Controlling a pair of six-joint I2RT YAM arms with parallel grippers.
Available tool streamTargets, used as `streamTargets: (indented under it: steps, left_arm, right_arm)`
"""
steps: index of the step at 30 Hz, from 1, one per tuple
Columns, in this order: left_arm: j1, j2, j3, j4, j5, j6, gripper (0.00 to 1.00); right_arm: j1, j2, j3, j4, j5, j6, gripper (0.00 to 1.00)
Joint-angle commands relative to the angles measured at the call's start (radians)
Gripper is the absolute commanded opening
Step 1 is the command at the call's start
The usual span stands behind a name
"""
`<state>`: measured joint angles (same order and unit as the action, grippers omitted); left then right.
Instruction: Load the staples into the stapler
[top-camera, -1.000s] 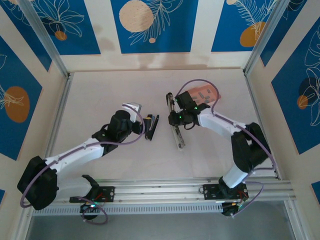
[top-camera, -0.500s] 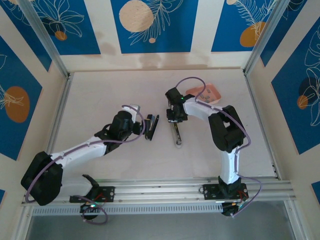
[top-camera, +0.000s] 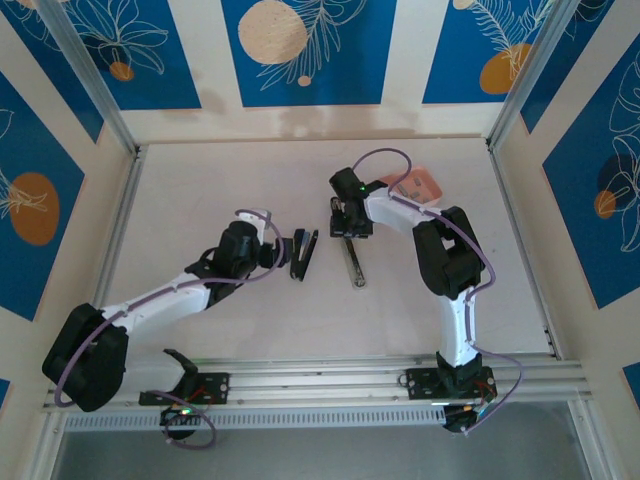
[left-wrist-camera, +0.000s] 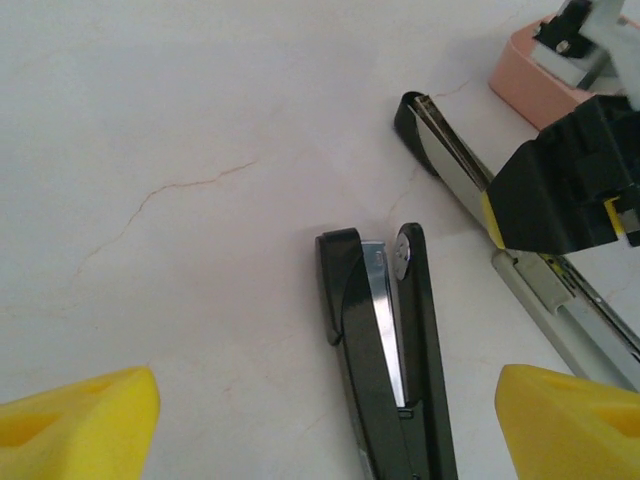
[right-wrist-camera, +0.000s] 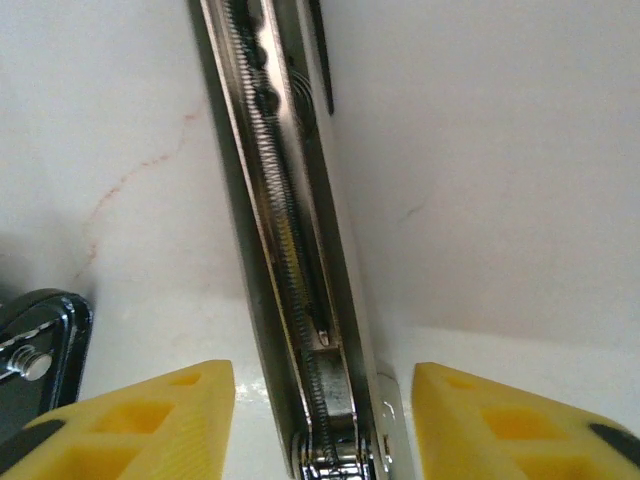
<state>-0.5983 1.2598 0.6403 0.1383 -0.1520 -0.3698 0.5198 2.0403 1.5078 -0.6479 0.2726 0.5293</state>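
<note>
The stapler (top-camera: 303, 255) (left-wrist-camera: 385, 380) is slim and black with a silvery inner rail, and it lies flat on the table. My left gripper (top-camera: 279, 248) (left-wrist-camera: 325, 430) is open just left of it, with the stapler's near end beyond and below the yellow fingertips (left-wrist-camera: 85, 420) and untouched. To the right lies a long silvery rail with a spring (top-camera: 354, 265) (right-wrist-camera: 290, 260) (left-wrist-camera: 455, 160). My right gripper (top-camera: 350, 230) (right-wrist-camera: 322, 425) straddles this rail, open, with a gap on each side. I cannot make out the staples.
A salmon-pink tray (top-camera: 424, 186) (left-wrist-camera: 525, 75) sits at the back right, behind the right gripper, partly crossed by a purple cable. Blue-patterned walls and metal posts close in the table on three sides. The arm bases stand on the rail at the near edge.
The right gripper has opened around the silvery rail and shifted slightly toward the back. The right arm's elbow has swung up. The left arm has barely moved.
</note>
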Motion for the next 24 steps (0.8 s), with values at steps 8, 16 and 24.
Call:
streamTargets:
  steps: [8, 16, 24]
  left_arm:
    - [0.07, -0.058, -0.053, -0.006, 0.037, -0.062, 0.87]
    - [0.129, -0.084, -0.093, -0.002, 0.075, -0.117, 0.87]
    - [0.158, -0.115, -0.135, 0.017, 0.094, -0.15, 0.87]
  right_arm:
    - [0.047, -0.218, 0.002, -0.016, -0.002, 0.023, 0.55]
    - [0.122, -0.308, -0.094, 0.071, -0.129, 0.095, 0.57]
    - [0.179, -0.244, -0.128, 0.118, -0.202, 0.155, 0.58]
